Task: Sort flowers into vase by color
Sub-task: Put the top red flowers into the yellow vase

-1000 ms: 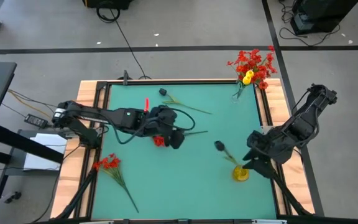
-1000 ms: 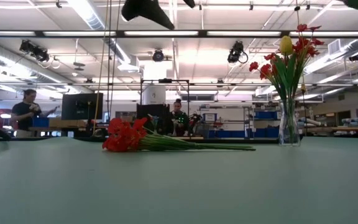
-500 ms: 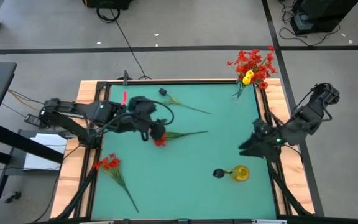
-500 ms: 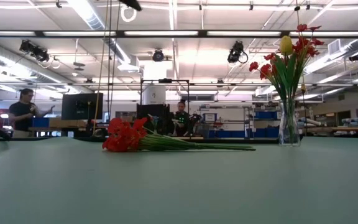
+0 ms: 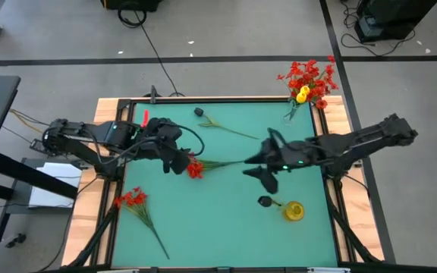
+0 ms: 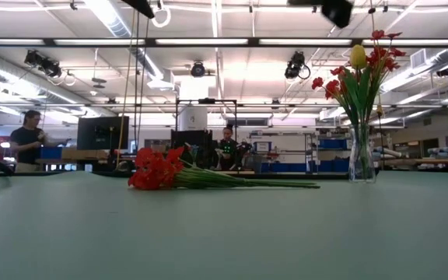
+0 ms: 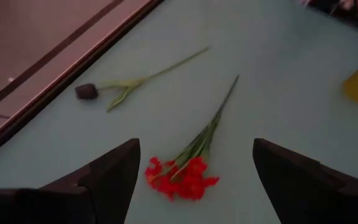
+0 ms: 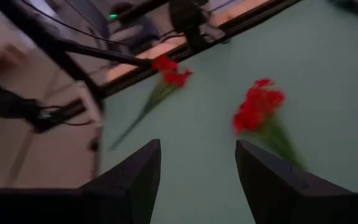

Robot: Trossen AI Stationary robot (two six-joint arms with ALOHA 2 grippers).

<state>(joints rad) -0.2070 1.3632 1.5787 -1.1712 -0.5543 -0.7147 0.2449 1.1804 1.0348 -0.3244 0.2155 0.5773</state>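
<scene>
A red flower (image 5: 194, 168) lies flat on the green table (image 5: 226, 227), its stem (image 5: 230, 161) pointing right. My left gripper (image 5: 180, 161) hovers open just left of the bloom, which shows between its fingers in the left wrist view (image 7: 182, 177). My right gripper (image 5: 258, 173) is open above the table near the stem's free end; it faces the red flower (image 8: 257, 109). A dark-headed flower (image 5: 200, 112) lies near the far edge. Another red flower (image 5: 131, 199) lies near left. A dark head (image 5: 265, 201) leans out of a yellow vessel (image 5: 294, 210). A glass vase (image 5: 290, 114) holds red and yellow blooms.
The vase (image 6: 362, 152) stands at the far right corner, its blooms (image 5: 308, 80) spreading past the table's edge. A wooden frame (image 5: 105, 174) borders the table. Cables hang from the left arm. In the low view, people stand in the room far behind the table.
My right arm has swung from the table's near right corner out over the middle, toward the red flower's stem. My left gripper has drawn back toward the table's left, off the red bloom, which stays lying where it was. The dark head by the yellow vessel has swung toward the near edge.
</scene>
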